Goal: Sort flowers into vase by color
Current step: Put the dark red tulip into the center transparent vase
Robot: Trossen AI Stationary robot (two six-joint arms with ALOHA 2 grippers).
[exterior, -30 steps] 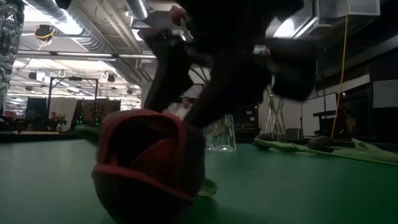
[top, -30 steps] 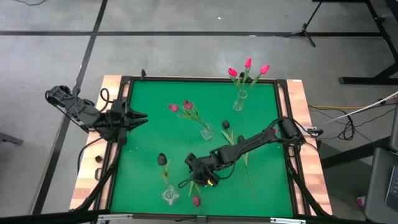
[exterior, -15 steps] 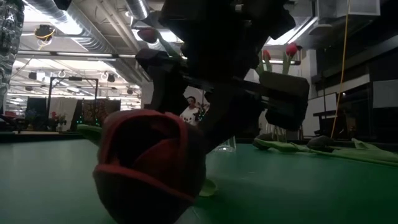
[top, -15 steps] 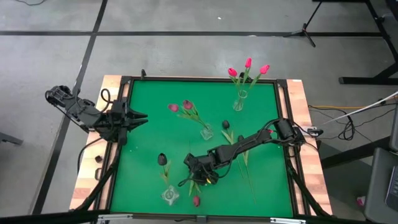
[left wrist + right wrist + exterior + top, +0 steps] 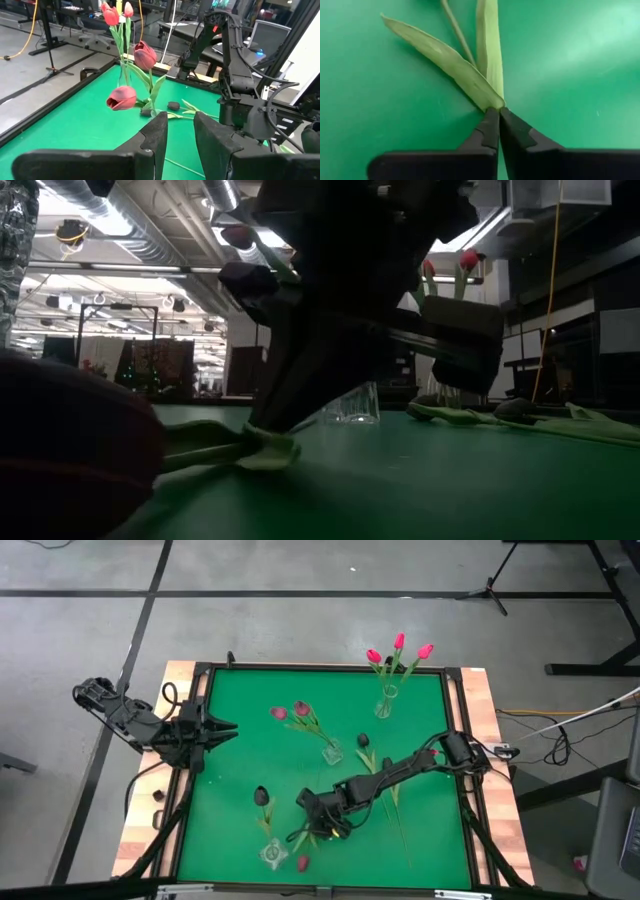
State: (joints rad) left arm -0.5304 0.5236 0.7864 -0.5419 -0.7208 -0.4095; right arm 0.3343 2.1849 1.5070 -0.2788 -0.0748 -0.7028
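The right hand (image 5: pixel 308 827) lay low over the front of the green tabletop (image 5: pixel 230 760), its fingers (image 5: pixel 492 131) pressed together on the base of the leaves (image 5: pixel 470 75) of a loose tulip (image 5: pixel 302 862). That tulip's dusky pink head lay near the front edge, just beside a glass vase (image 5: pixel 272 854) holding one near-black tulip. The pinch sat partway up the stem, probably so the flower could be lifted and stood upright.

The left hand (image 5: pixel 228 729) waited over the tabletop's left edge, its fingers (image 5: pixel 156 136) slightly parted and empty.

The back vase (image 5: pixel 384 703) held three bright pink tulips (image 5: pixel 398 650). The middle vase (image 5: pixel 332 751) held two mauve tulips (image 5: pixel 290 711). Two near-black tulips (image 5: pixel 261 796) and further stems lay loose on the tabletop.
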